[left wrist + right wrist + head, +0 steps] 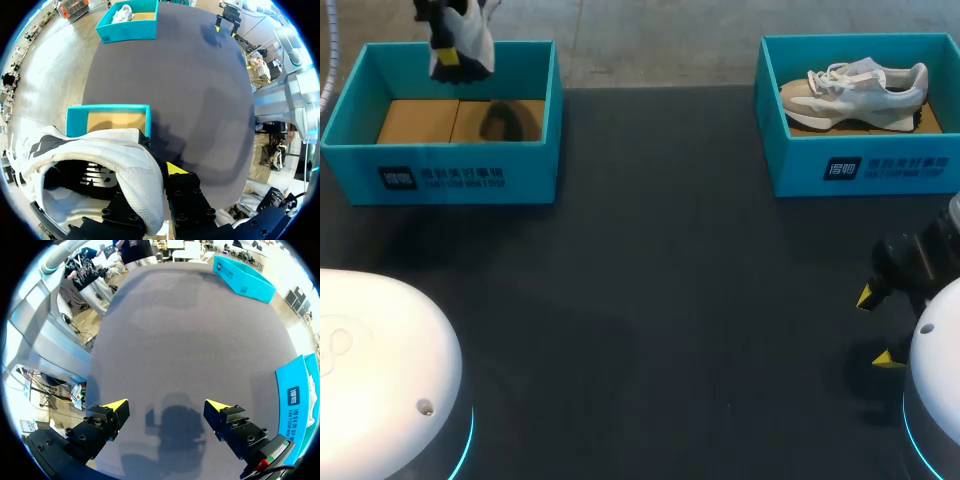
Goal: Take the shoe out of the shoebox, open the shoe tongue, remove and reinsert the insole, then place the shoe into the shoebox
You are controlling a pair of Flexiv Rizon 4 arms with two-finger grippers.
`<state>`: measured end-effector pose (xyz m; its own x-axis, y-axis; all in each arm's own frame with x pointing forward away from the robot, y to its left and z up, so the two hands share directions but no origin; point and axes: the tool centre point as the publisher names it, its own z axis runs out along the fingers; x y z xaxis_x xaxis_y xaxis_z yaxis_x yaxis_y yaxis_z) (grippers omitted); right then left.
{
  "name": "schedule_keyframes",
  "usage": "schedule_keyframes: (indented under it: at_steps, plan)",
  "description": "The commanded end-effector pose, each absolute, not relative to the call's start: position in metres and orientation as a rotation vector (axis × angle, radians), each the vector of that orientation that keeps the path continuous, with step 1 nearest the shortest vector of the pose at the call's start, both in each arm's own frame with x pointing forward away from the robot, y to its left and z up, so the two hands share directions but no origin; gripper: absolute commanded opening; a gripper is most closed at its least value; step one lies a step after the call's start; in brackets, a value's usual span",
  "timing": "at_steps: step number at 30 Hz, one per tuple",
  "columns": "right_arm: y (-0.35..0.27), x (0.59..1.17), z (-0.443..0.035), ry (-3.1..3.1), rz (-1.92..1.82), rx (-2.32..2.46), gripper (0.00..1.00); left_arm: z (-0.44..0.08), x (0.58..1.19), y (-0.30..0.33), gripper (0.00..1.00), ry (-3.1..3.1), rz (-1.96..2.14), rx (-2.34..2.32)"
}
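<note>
My left gripper (446, 54) hangs above the far side of the left teal shoebox (440, 176), shut on the collar of a white shoe (472, 32). In the left wrist view the white shoe (107, 150) fills the space between the fingers of the left gripper (155, 172), one yellow fingertip (173, 168) showing beside it, and the left shoebox (75, 120) lies below with its brown floor bare. A second, grey-and-white shoe (855, 88) rests in the right teal shoebox (865, 165). Near the table's right edge my right gripper (878, 328) (166, 406) stands open with nothing between its fingers.
The dark tabletop (660, 300) stretches between the two boxes. White rounded arm bases sit at the front left (380, 360) and front right (938, 385). In the right wrist view the right box's wall (300, 405) is beside the gripper.
</note>
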<state>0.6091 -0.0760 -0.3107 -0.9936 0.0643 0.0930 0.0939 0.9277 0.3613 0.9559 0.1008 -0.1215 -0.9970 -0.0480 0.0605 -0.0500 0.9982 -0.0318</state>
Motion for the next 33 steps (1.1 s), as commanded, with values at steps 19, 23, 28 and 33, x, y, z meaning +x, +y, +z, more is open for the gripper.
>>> schedule_keyframes:
  at_steps: [19, 23, 28, 33]
  plan:
    - [-0.076, 0.607, -0.310, -3.009, -0.568, -0.124, 1.00, -0.120, 0.972, 0.154, 0.00, -3.066, -0.154, -0.468]
    - [-0.076, 0.607, -0.310, -3.009, -0.568, -0.124, 1.00, -0.120, 0.972, 0.154, 0.00, -3.066, -0.154, -0.468]
    - [-0.076, 0.607, -0.310, -3.009, -0.568, -0.124, 1.00, -0.120, 0.972, 0.154, 0.00, -3.066, -0.154, -0.468]
    - [-0.076, 0.607, -0.310, -3.009, -0.568, -0.124, 1.00, -0.122, 0.982, 0.163, 0.00, -3.032, -0.129, -0.566]
